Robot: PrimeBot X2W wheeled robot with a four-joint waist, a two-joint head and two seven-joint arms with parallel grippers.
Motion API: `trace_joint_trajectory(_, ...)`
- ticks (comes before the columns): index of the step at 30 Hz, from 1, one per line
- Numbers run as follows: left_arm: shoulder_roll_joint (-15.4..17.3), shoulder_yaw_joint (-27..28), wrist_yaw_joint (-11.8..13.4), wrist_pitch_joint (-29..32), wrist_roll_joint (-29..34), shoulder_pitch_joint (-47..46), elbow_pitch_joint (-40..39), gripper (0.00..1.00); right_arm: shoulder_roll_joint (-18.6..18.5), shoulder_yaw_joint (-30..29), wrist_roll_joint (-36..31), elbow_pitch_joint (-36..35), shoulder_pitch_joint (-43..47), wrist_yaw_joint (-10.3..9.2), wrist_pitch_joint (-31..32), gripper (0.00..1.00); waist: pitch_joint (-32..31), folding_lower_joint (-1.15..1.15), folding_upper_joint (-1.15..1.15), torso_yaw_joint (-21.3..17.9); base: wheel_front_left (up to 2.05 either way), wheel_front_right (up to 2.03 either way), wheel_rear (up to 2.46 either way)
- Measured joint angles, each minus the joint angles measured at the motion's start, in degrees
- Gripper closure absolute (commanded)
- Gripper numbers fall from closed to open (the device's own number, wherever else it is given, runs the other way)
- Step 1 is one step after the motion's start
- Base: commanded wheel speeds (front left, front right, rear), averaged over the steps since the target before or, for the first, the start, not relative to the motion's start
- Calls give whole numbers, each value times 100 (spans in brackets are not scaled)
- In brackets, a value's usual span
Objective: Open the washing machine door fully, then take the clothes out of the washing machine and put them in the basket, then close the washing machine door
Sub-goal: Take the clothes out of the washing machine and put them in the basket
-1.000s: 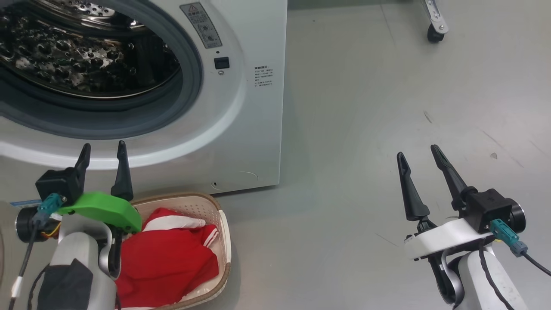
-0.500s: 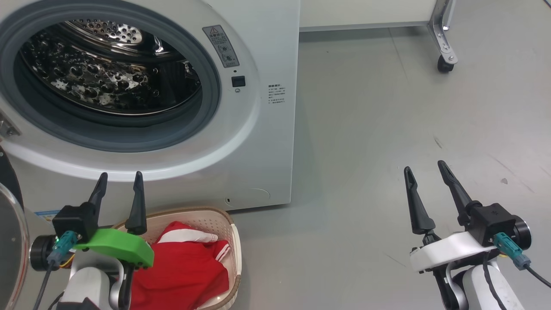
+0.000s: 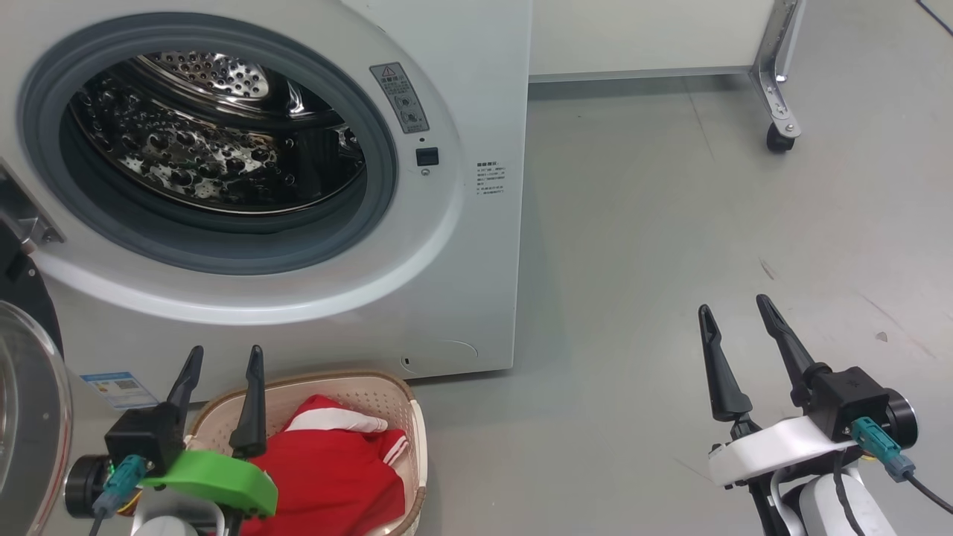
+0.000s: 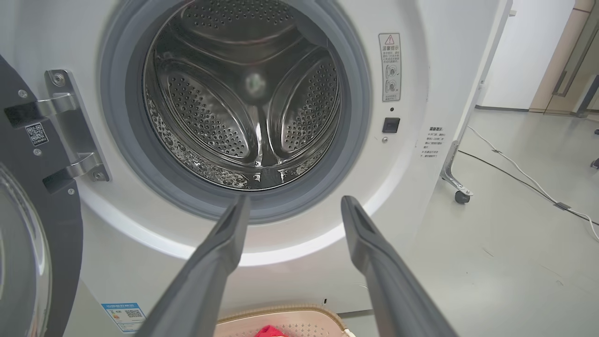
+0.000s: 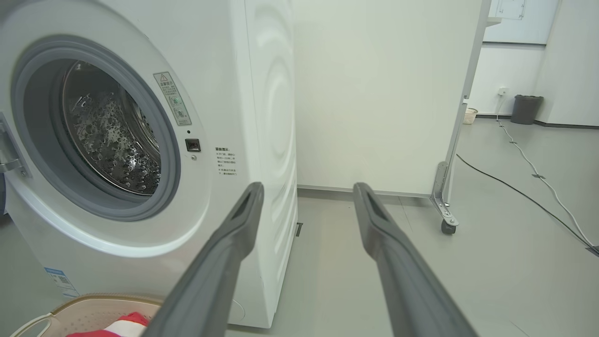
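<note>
**Head view.** Against the pictures of a second ago the whole scene was seen to have slid downward. This was put down to the camera being raised, not to any thing being moved. More of the washing machine (image 3: 461,246) was brought in by it, and the drum (image 3: 216,141) was seen bare, with no fabric inside. The washing machine door (image 3: 30,417) was noted at the left edge, swung wide, its glass bowl bulging. The basket (image 3: 412,417) was found on the floor (image 3: 633,260), just before the machine's front foot. The clothes (image 3: 335,476) were heaped in it: bright red, white-striped, crumpled, all of it below the rim. The left gripper (image 3: 227,350) was held over the basket's left end, fingers spread and nothing between them. The right gripper (image 3: 732,304) was held well apart over bare floor, likewise spread and empty. Unloading was judged done, with only the door-closing left.

**Left wrist view.** The drum was confirmed empty down to its paddles. The grey seal (image 4: 358,117) and the hinge (image 4: 70,135) were noted, and a scrap of red at the bottom edge.

**Right wrist view.** The machine was seen obliquely, with red-and-white cloth in the basket corner at lower left. A castor (image 5: 447,227) was noted beyond.
</note>
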Motion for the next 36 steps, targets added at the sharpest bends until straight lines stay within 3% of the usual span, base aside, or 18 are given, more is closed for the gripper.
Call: trace_joint_trajectory(36,0,-342,234,0,-327,538,-758,0,7,88,8,-47,22,23,0,0,60,0,0,41,0,0,0)
